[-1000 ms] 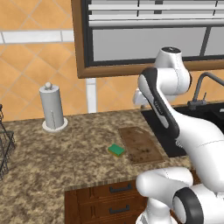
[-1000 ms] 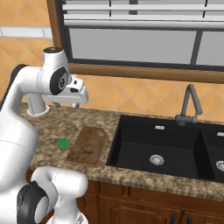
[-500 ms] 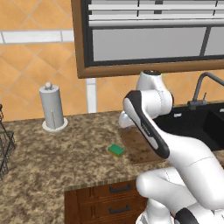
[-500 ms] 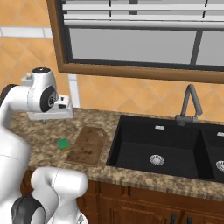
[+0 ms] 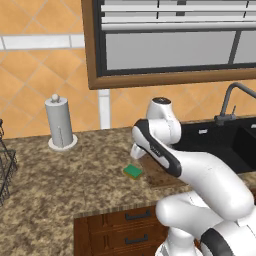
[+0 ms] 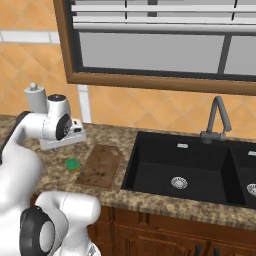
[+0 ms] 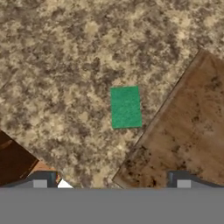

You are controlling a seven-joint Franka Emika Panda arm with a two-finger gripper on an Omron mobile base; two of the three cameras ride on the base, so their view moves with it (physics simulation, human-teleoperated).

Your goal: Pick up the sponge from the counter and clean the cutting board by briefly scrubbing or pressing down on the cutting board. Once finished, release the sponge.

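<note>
Counter (image 5: 60,185) of speckled granite running to the black sink basin (image 6: 190,170), cutting board (image 6: 100,166) flat near the worktop's front edge, sponge (image 7: 126,106) just beside its left side, gripper (image 7: 111,183) above, fingertips (image 7: 40,180) spread open, holding nothing

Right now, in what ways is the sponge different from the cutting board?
The sponge is bright green; the cutting board is dark brown wood with visible grain. The sponge is much smaller than the cutting board. In the hand view the sponge's edges run nearly straight, while the cutting board's edges run diagonally. Both are flat, rectangular, and lie on the counter close together, without touching.
</note>
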